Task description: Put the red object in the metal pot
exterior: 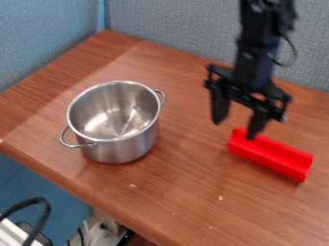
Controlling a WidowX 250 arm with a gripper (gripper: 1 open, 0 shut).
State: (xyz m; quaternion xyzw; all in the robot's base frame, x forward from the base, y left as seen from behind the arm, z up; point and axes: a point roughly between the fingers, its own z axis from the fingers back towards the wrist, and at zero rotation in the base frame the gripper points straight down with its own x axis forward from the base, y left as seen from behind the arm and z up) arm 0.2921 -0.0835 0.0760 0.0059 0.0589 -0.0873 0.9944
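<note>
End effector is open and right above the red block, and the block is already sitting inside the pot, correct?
Not quite. In the camera view the red block lies on the table to the right of the empty metal pot, not inside it. The rest holds: the end effector is open, just above the block.

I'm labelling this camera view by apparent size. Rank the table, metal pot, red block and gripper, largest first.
1. Table
2. Metal pot
3. Red block and gripper: they look alike in extent, so I won't rank them.
</note>
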